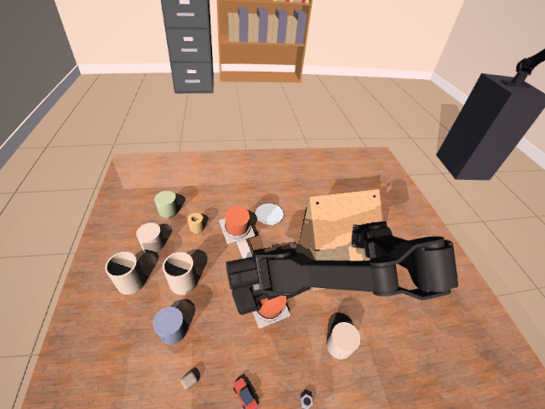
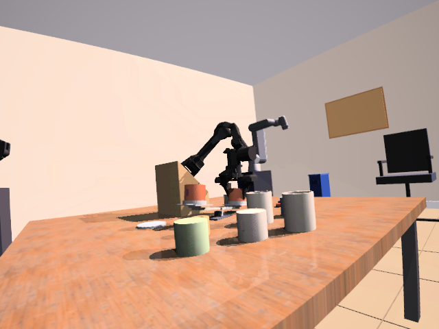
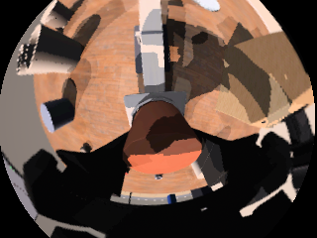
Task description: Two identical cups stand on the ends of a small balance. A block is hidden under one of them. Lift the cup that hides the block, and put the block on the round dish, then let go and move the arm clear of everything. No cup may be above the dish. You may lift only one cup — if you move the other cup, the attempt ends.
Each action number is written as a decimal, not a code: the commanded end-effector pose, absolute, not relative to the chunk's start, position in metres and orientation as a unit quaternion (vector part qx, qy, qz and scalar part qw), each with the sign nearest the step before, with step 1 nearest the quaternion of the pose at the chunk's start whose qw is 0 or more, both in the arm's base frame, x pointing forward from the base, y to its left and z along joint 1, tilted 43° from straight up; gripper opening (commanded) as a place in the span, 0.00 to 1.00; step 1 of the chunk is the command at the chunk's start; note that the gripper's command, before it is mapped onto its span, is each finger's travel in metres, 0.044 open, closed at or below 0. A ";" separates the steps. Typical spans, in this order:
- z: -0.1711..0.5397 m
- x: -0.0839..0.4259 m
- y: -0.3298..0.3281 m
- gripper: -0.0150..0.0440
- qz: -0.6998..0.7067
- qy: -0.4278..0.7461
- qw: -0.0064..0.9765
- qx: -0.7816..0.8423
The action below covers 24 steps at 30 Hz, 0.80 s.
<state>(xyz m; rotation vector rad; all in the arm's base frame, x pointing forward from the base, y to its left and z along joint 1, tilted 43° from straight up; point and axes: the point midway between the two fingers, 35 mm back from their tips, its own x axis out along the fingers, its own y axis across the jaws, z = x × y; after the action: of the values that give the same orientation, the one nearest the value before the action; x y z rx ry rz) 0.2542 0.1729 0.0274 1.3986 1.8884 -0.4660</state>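
Observation:
The near orange cup (image 1: 272, 307) (image 2: 235, 194) (image 3: 160, 149) stands upright on its pan at the near end of the balance (image 1: 244, 249) (image 3: 153, 64). My gripper (image 2: 236, 192) (image 3: 158, 131) points down and is shut on this cup, with a finger at each side. The other orange cup (image 1: 237, 221) (image 2: 195, 192) stands upright on the far pan, away from the gripper. The round dish (image 1: 269, 214) (image 2: 151, 225) (image 3: 209, 4) is pale and bare, beside the far pan. No block shows; the insides of both cups are hidden.
A wooden box (image 1: 347, 211) (image 2: 166, 187) stands right of the balance, under the arm. Left are two tall whitish cups (image 1: 127, 281) (image 1: 182, 281), a green cylinder (image 1: 166, 206), a yellow ring (image 1: 195, 223) and a blue cylinder (image 1: 169, 327). A whitish cylinder (image 1: 343, 341) and red car (image 1: 244, 394) are nearer.

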 end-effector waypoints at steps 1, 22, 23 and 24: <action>0.032 0.260 0.169 0.25 -0.178 0.731 0.369 0.546; 0.049 0.267 0.152 0.25 -0.180 0.730 0.371 0.545; 0.050 0.267 0.151 0.25 -0.180 0.730 0.371 0.545; 0.051 0.268 0.150 0.25 -0.180 0.730 0.371 0.545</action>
<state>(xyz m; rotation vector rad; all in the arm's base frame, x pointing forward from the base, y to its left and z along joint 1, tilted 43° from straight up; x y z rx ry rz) 0.2620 0.1531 0.0461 1.3963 1.8873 -0.4758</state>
